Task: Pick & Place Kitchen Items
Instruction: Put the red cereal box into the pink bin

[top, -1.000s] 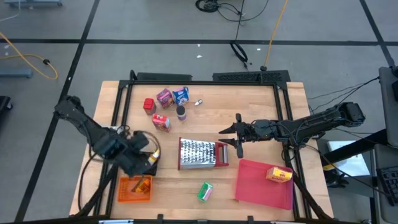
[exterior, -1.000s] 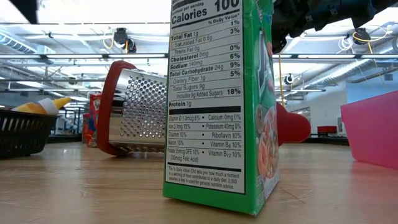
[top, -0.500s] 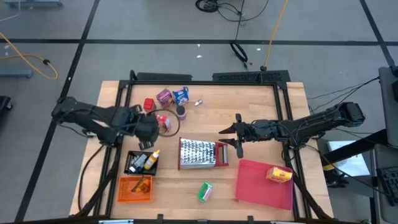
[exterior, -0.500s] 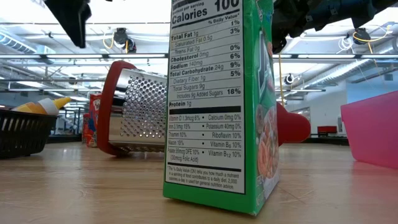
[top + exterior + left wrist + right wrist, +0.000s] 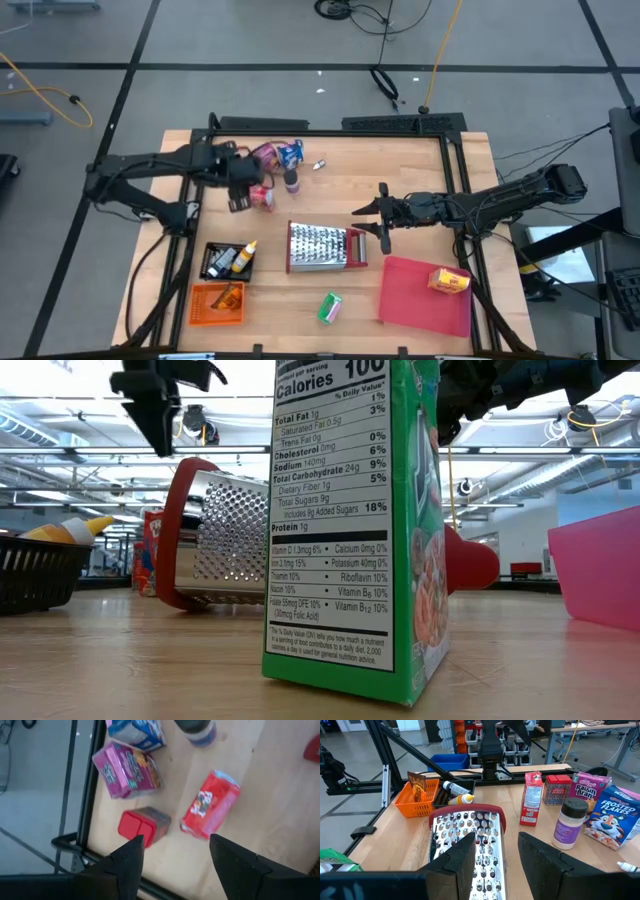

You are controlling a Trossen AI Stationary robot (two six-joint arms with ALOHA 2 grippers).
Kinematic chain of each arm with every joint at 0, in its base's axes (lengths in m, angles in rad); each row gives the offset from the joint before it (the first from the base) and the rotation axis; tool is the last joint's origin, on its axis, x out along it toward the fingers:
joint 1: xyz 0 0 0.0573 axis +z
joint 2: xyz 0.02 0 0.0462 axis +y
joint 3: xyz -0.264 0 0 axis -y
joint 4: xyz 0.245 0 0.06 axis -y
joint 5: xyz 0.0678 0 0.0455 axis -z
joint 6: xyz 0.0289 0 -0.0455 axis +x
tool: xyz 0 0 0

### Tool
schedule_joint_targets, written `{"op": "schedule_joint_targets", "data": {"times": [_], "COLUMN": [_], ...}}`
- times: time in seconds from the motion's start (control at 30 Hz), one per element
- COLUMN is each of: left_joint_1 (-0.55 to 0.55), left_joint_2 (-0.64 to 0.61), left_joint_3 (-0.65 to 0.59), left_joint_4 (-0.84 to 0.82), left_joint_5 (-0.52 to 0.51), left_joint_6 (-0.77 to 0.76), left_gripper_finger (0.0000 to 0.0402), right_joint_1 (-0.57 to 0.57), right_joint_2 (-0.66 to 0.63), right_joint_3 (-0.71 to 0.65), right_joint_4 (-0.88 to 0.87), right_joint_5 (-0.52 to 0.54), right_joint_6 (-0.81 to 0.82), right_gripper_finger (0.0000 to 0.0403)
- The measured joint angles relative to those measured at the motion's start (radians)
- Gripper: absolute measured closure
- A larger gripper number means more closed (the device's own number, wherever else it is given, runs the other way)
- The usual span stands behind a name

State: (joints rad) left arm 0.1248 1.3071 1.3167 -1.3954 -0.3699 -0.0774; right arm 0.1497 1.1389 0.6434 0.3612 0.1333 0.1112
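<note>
In the low view a green box (image 5: 350, 530) hid most of the grater (image 5: 325, 247). The left gripper (image 5: 172, 855), jaws apart and empty, hovered over the red carton (image 5: 210, 811) and red-lidded box (image 5: 142, 826) near the surface's far left corner. The right gripper (image 5: 492, 851), jaws apart, waited over the grater.

- Overall illumination is bright and even; the ceiling light strips visible in the low view behind the green box (image 5: 345, 520) are the main source.
- Those strips are blown out to white on either side of the green box.
- The print on the green box is sharp; the grater (image 5: 205, 535) behind it is slightly soft, and the room beyond is softer still.
- From above, shadows on the table (image 5: 400, 165) are faint and short, lying close beside the grater (image 5: 325, 247).
- The left wrist view is motion-blurred: the red packet (image 5: 210, 805) and its neighbours lack crisp edges.
- The right wrist view is clear around the grater (image 5: 467, 845).
</note>
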Motion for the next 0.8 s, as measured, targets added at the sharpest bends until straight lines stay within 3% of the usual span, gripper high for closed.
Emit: {"op": "schedule_joint_targets", "data": {"times": [0.27,0.8], "left_joint_1": [0.106,0.129], "left_joint_2": [0.039,0.207], "left_joint_3": [0.0,0.0], "left_joint_4": [0.095,0.115], "left_joint_5": [0.099,0.252], "left_joint_6": [0.148,0.241], "left_gripper_finger": [0.0148,0.0136], "right_joint_1": [0.0,0.0], "right_joint_2": [0.0,0.0], "right_joint_3": [0.0,0.0], "right_joint_4": [0.0,-0.017], "right_joint_5": [0.0,0.0], "right_joint_6": [0.0,-0.001], "right_gripper_finger": [0.0261,0.0261]}}
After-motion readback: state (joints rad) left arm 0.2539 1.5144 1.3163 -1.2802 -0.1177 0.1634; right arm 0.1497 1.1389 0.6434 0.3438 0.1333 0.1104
